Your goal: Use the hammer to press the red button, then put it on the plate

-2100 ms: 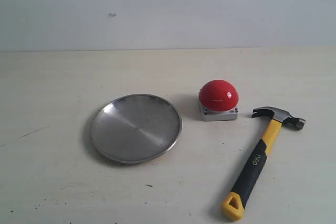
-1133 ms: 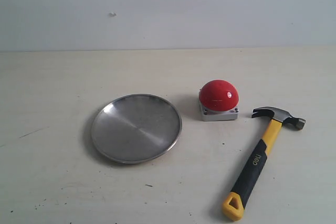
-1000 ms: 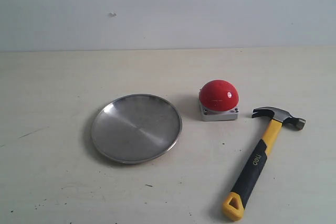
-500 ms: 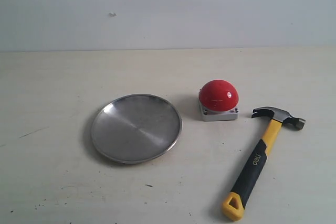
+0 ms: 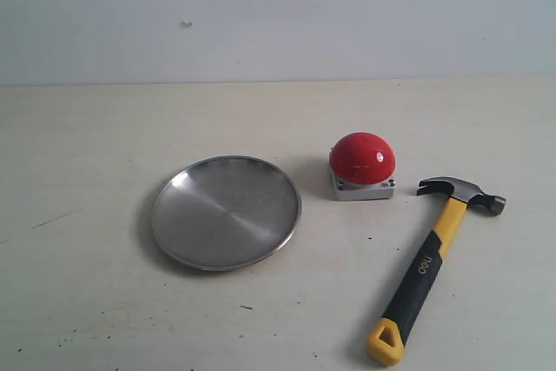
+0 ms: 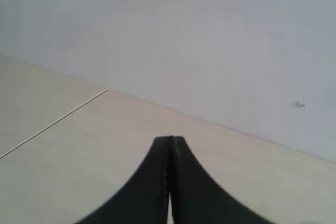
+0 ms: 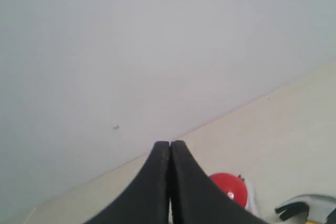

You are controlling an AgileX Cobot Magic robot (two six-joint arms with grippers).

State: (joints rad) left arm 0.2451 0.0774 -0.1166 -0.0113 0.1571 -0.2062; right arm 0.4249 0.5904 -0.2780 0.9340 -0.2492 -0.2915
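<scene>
The hammer [image 5: 430, 261] lies flat on the table at the right, dark head [image 5: 460, 190] toward the back, yellow looped end toward the front edge. To its left and a little behind sits the red button [image 5: 361, 157] on its light-grey base. The silver plate [image 5: 225, 212] rests left of the button. Neither gripper shows in the exterior view. My left gripper [image 6: 169, 141] is shut with nothing in it, facing bare table and wall. My right gripper [image 7: 170, 145] is shut and empty; the red button [image 7: 229, 189] and the hammer head [image 7: 304, 207] show beyond it.
A pale wall [image 5: 278, 15] rises behind the light table [image 5: 78, 284]. Small dark specks dot the table's front left. A thin seam line [image 6: 52, 124] crosses the table in the left wrist view.
</scene>
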